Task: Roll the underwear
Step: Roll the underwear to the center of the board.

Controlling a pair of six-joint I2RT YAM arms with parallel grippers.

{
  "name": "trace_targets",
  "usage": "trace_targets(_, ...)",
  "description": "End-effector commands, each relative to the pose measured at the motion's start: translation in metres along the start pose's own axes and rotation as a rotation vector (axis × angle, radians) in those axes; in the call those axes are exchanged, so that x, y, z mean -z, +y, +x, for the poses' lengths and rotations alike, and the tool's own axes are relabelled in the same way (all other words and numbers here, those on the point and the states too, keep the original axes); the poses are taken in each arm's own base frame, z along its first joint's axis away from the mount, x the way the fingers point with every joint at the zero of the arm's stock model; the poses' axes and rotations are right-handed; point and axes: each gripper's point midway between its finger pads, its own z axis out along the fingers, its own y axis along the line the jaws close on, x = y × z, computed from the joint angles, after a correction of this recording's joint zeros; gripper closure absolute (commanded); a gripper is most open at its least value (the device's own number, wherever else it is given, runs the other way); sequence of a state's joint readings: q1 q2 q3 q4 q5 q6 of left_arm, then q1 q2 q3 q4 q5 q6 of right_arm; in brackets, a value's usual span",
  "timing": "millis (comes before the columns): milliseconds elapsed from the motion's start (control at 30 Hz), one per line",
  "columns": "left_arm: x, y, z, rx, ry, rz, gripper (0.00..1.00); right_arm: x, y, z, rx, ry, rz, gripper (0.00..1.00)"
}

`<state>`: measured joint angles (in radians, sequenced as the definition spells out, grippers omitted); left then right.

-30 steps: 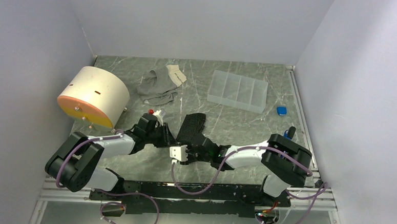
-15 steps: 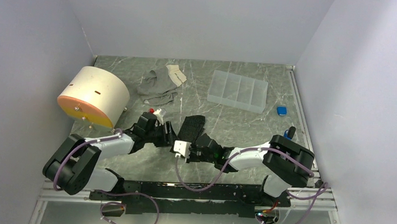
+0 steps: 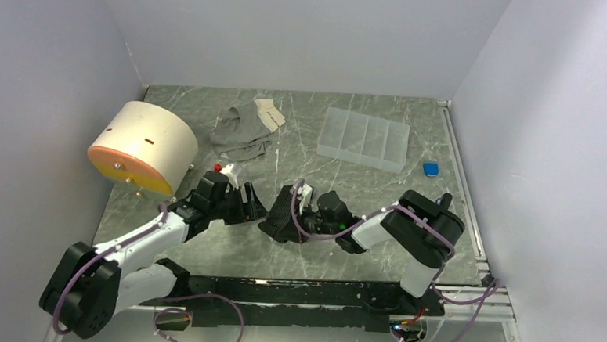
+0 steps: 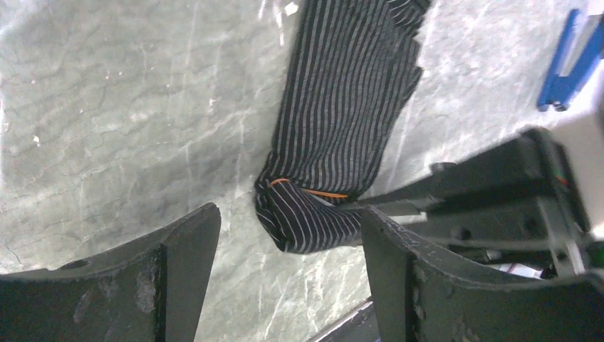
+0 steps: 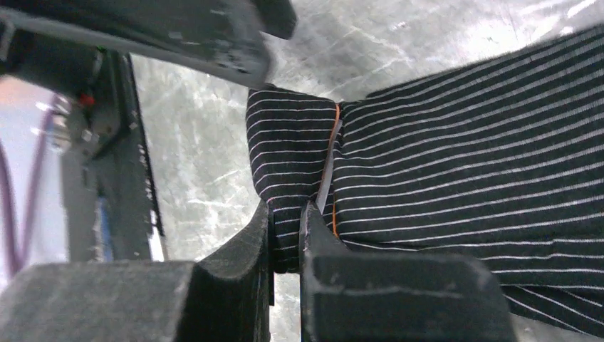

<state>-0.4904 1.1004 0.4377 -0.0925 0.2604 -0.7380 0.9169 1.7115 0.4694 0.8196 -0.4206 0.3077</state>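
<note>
Cloth of this kind is light, soft and limp. The striped underwear [image 3: 280, 213] has no stiffness, so I judge it bends wherever it is pushed, and a loose roll will fall open if nothing presses on it. It lies in the middle of the marbled table [image 3: 362, 190], between my two claws. Its long part stretches toward the far side, and its near end is turned over into a small thick fold marked by an orange trim line [image 4: 313, 191]. I think the best place to take hold is this doubled end, at its edges, because there the layers are thick enough for thin fingers to bite, and the knit does not look slippery. My right claw [image 5: 285, 235] is almost fully closed and pinches the edge of that fold. My left claw [image 4: 285, 263] stands wide and holds nothing; the folded end lies just ahead of its gap and touches neither finger. Compared with one second before, the underwear is shorter and more bunched at its near end. My right claw has gone from half open to clamped on the cloth and has turned, and my left claw has spread from nearly closed to wide.
</note>
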Motion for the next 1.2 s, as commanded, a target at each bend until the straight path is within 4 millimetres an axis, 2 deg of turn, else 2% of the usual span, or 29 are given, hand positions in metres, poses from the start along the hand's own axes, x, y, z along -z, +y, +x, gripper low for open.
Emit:
trace_targets(0,0.008,-0.007,-0.007,-0.013,-0.053,0.04,0.22,0.005,0.001,0.026,-0.39,0.064,-0.014,1.0)
trace_targets(233,0.014,-0.01,0.007,-0.047,-0.058,0.121,0.25,0.009,-0.014,0.044,-0.67,0.077,0.016,1.0)
trace_targets(333,0.015,-0.017,0.005,-0.093,-0.074,0.172,0.31,0.011,-0.019,0.048,-0.726,0.082,0.037,1.0)
trace_targets(600,0.008,-0.028,0.002,-0.127,-0.067,0.237,0.33,0.011,-0.025,0.048,-0.768,0.096,0.044,0.97)
trace_targets(867,-0.017,-0.016,0.006,-0.087,-0.002,0.174,0.47,0.011,-0.03,0.042,-0.78,0.087,0.052,0.93)
trace_targets(1033,-0.028,-0.002,0.006,-0.056,0.009,0.091,0.43,0.012,-0.031,0.039,-0.759,0.093,0.064,0.84)
trace_targets(1167,-0.028,-0.011,0.008,-0.055,0.006,0.147,0.44,0.012,-0.034,0.038,-0.736,0.108,0.085,0.83)
